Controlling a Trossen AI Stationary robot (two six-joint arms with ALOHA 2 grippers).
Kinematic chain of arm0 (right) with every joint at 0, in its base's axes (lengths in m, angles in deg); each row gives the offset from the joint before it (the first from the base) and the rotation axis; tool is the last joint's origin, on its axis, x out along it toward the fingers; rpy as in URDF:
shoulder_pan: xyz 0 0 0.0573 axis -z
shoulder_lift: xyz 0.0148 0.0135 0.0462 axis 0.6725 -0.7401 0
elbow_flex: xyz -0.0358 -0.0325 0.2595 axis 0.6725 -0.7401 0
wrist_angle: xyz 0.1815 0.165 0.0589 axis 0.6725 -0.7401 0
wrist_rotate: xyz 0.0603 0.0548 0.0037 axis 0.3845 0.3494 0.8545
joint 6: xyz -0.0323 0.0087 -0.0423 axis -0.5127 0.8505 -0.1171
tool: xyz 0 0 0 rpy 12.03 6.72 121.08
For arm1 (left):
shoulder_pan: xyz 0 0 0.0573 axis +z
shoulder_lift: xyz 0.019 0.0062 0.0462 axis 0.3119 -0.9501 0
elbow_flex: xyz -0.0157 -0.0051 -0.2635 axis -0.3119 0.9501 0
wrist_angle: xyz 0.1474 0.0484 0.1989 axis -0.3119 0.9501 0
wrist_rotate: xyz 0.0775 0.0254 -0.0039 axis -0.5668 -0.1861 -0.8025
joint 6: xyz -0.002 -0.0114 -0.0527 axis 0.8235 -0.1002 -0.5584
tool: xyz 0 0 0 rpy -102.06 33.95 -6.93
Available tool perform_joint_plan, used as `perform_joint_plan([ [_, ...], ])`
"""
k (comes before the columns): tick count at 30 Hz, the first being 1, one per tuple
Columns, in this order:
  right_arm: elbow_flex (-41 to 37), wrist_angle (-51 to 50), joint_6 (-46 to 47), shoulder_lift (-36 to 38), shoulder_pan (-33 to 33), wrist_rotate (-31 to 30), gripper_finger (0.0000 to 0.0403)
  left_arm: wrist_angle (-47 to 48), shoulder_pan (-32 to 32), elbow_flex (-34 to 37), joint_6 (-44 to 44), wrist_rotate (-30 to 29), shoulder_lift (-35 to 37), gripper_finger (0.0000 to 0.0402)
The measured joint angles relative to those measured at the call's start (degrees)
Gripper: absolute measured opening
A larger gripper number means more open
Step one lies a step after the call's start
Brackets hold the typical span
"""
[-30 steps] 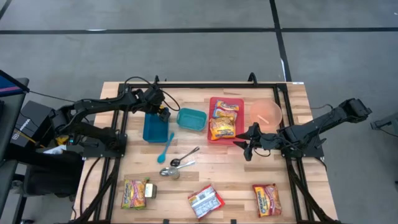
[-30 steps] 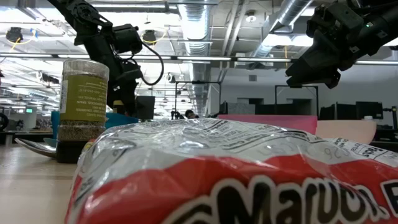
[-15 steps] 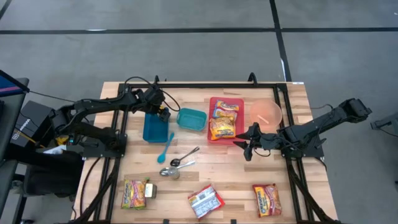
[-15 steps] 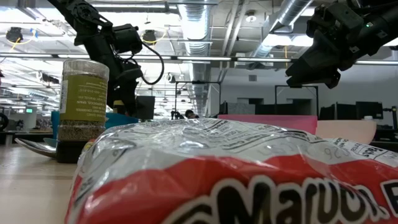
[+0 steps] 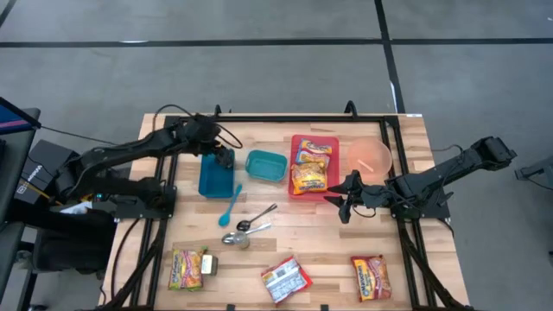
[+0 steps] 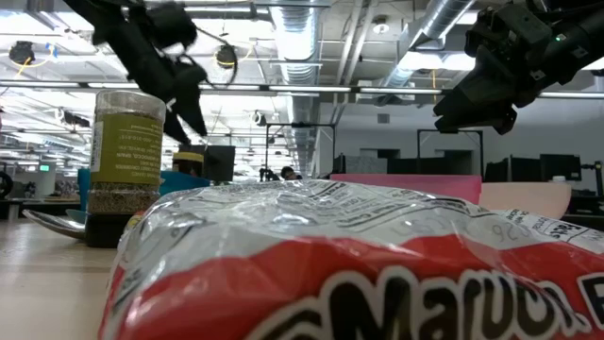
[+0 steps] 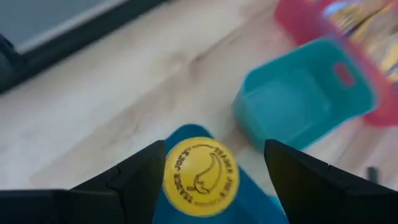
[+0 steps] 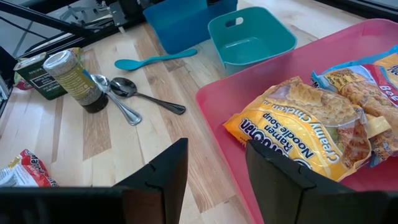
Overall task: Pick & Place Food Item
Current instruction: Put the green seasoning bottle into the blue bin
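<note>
High view: two noodle packets (image 5: pixel 311 169) lie in the red tray (image 5: pixel 296 142) at centre; three more packets line the lower edge. Upper left, the left gripper (image 5: pixel 226 158) stands spread, released above a yellow-lidded jar (image 7: pixel 201 175) in the blue bin (image 5: pixel 212 177). The right gripper (image 5: pixel 340 199), parted and empty, hovers beside the tray.

The wooden table (image 5: pixel 285 216) has a blue bin (image 5: pixel 212 177), teal tub (image 5: pixel 265 165), red tray (image 5: pixel 298 190), pink bowl (image 5: pixel 370 156), turquoise spoon (image 5: pixel 232 204), two metal spoons (image 5: pixel 252 226), a spice jar (image 5: pixel 241 241) and loose noodle packs (image 5: pixel 285 279).
</note>
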State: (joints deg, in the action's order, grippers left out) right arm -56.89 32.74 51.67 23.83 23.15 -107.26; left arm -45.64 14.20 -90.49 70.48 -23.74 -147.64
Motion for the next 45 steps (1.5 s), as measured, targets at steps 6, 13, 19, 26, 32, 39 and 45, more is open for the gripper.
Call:
perform_joint_plan([
  [6, 0.0, 0.0, 0.0, 0.0, 0.0, 0.0, 0.0156, -0.2, -1.3, 0.0, -0.4, 0.2, 8.4, 0.0269],
  [13, 0.0, 0.0, 0.0, 0.0, 0.0, 0.0, 0.0156, -1.5, -5.9, 0.0, -3.1, 3.9, 12.7, 0.0269],
  [19, 0.0, 0.0, 0.0, 0.0, 0.0, 0.0, 0.0156, -1.5, -12.7, 0.0, -3.1, 4.1, 12.9, 0.0269],
  [26, 0.0, 0.0, 0.0, 0.0, 0.0, 0.0, 0.0156, -1.5, -21.5, 0.0, -4.9, 4.1, 12.9, 0.0269],
  [32, 0.0, 0.0, 0.0, 0.0, 0.0, 0.0, 0.0156, -1.3, -29.0, 0.0, -7.5, 4.1, 12.9, 0.0269],
  [39, 0.0, 0.0, 0.0, 0.0, 0.0, 0.0, 0.0156, -1.7, -37.7, 0.0, -9.5, 3.4, 12.4, 0.0269],
  [45, 0.0, 0.1, 0.0, 0.0, 0.0, 0.0, 0.0156, -6.3, -43.5, 0.0, -9.5, 1.5, 12.4, 0.0269],
])
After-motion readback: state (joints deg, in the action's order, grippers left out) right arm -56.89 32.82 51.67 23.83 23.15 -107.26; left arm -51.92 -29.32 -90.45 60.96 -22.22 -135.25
